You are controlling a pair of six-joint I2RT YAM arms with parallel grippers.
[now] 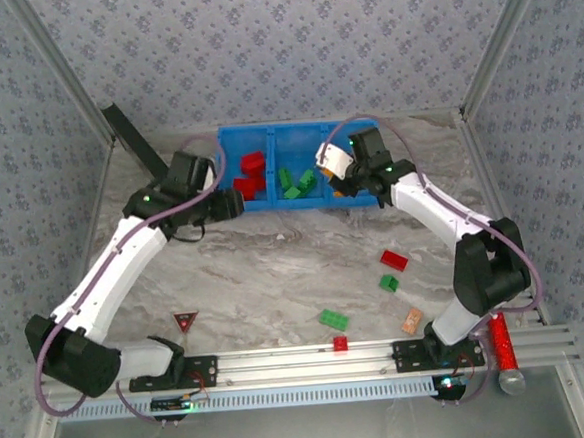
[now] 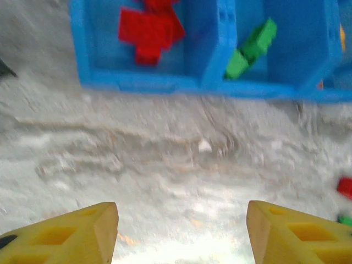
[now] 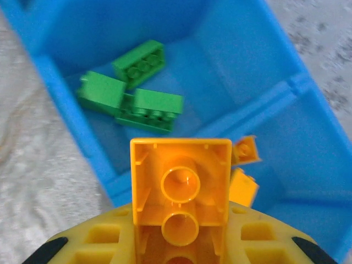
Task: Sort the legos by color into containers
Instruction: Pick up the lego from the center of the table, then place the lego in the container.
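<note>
The blue three-compartment tray (image 1: 271, 202) stands at the back of the table. Its left compartment holds red legos (image 1: 252, 174), the middle one green legos (image 1: 298, 183). My right gripper (image 1: 347, 181) hovers over the tray's right part, shut on an orange-yellow lego (image 3: 180, 187) held hollow side toward the camera. Below it lie green legos (image 3: 132, 93) and two orange ones (image 3: 243, 168). My left gripper (image 1: 233, 205) is open and empty just in front of the tray (image 2: 143, 82), yellow fingers (image 2: 82, 234) wide apart over bare table.
Loose on the table front right are a red lego (image 1: 393, 260), two green ones (image 1: 388, 283) (image 1: 332, 319), a small red one (image 1: 339, 344) and a tan block (image 1: 411, 321). A red triangular sign (image 1: 186, 320) lies front left. A black strip (image 1: 131, 140) leans at back left.
</note>
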